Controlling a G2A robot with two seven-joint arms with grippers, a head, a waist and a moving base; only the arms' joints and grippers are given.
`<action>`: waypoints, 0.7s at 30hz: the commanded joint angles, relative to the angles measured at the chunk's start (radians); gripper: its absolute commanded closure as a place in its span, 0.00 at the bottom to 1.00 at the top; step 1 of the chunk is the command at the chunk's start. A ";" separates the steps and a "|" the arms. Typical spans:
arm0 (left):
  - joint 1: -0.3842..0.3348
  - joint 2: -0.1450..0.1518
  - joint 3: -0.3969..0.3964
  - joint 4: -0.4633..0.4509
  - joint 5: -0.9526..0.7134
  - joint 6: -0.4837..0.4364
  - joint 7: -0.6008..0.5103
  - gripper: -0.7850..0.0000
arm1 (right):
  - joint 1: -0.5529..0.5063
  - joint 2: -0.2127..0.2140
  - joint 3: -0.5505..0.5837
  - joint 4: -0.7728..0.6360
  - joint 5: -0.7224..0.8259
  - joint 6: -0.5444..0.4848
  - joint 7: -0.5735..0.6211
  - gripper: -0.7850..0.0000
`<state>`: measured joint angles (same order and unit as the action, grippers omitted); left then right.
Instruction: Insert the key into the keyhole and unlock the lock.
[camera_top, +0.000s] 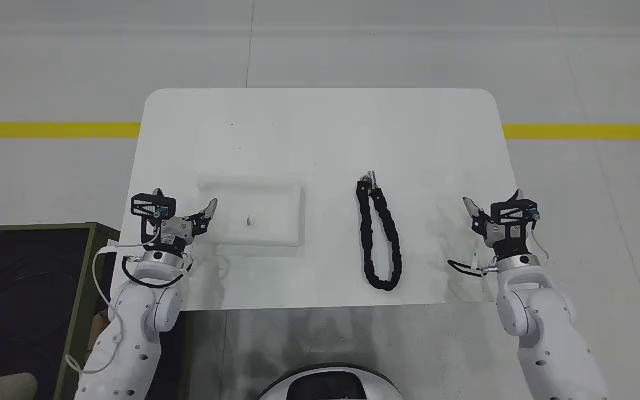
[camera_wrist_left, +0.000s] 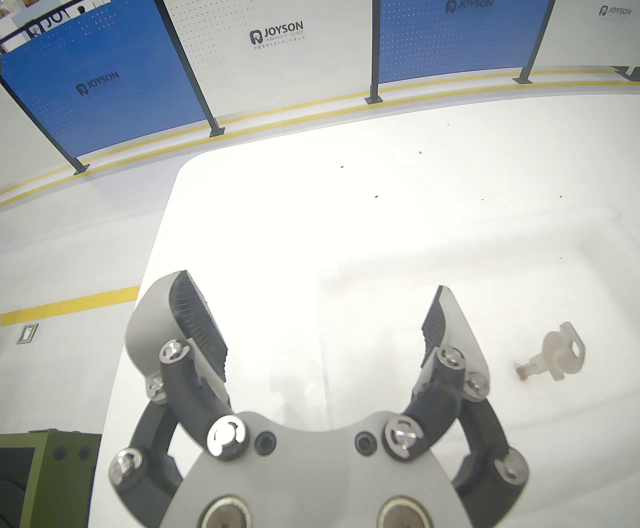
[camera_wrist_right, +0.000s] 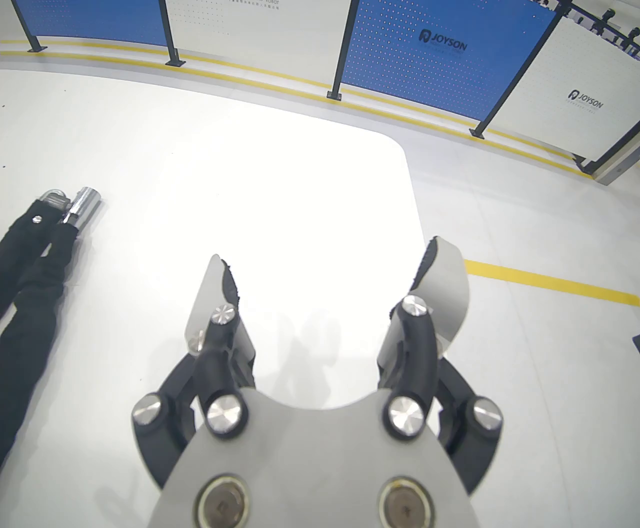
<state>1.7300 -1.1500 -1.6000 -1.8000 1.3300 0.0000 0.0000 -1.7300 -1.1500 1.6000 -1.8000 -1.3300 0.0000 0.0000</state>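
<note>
A black sleeved chain lock (camera_top: 379, 235) lies doubled up on the white table (camera_top: 320, 130), right of centre, its chrome cylinder end (camera_wrist_right: 84, 200) pointing to the far side. The small pale key (camera_wrist_left: 554, 356) lies inside a shallow white tray (camera_top: 285, 232), where it is a tiny speck (camera_top: 247, 220). My left gripper (camera_top: 183, 210) hovers open at the table's left edge, just left of the tray, with nothing between its fingers. My right gripper (camera_top: 494, 210) stands open near the right edge, well right of the lock (camera_wrist_right: 30, 280), also holding nothing.
A dark green box (camera_top: 40, 290) sits beside the table at the near left. A yellow floor line (camera_top: 70, 129) runs behind the table. Blue and white panels (camera_wrist_right: 440, 55) stand in the background.
</note>
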 joint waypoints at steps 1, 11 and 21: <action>0.000 0.000 0.000 0.000 0.000 0.000 0.000 0.00 | 0.000 0.000 0.000 0.000 0.000 0.000 0.000 0.20; -0.010 0.002 -0.005 -0.031 -0.015 -0.038 -0.069 0.00 | 0.000 0.000 0.000 0.000 0.000 0.000 0.000 0.00; -0.236 0.011 -0.109 -0.370 -0.346 0.150 -0.996 0.00 | 0.000 0.000 0.000 0.000 0.000 0.000 0.000 0.00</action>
<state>1.5411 -1.1403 -1.7044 -2.1634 1.0332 0.0810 -0.7874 -1.7300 -1.1500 1.6000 -1.8000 -1.3300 0.0000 0.0000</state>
